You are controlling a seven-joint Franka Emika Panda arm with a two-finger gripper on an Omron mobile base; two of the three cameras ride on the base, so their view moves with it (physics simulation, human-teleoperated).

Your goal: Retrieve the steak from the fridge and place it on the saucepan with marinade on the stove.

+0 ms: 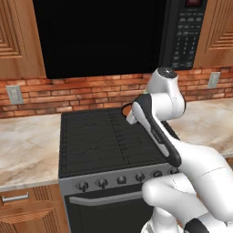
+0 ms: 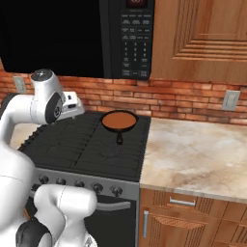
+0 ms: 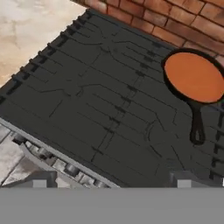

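The black stove (image 1: pixel 98 139) (image 2: pixel 82 144) (image 3: pixel 96 96) lies in front of me. At its back right corner sits the saucepan (image 2: pixel 119 122) (image 3: pixel 194 78), its short handle pointing toward the front. The smooth reddish-brown marinade (image 3: pixel 193 76) fills its inside, and nothing lies on it. My gripper (image 2: pixel 76 112) (image 3: pixel 111 183) hovers above the stove's left half, to the left of the pan and apart from it. It is open and holds nothing. In the left base view my arm covers most of the pan. The steak and the fridge are out of view.
A black microwave (image 1: pixel 182 32) (image 2: pixel 130 38) hangs over the stove against a brick wall (image 2: pixel 193 103). Marble counter runs on the left (image 1: pixel 27 145) and right (image 2: pixel 193 154). A row of knobs (image 1: pixel 120 179) lines the stove's steel front. Wooden cabinets (image 2: pixel 202 38) hang above.
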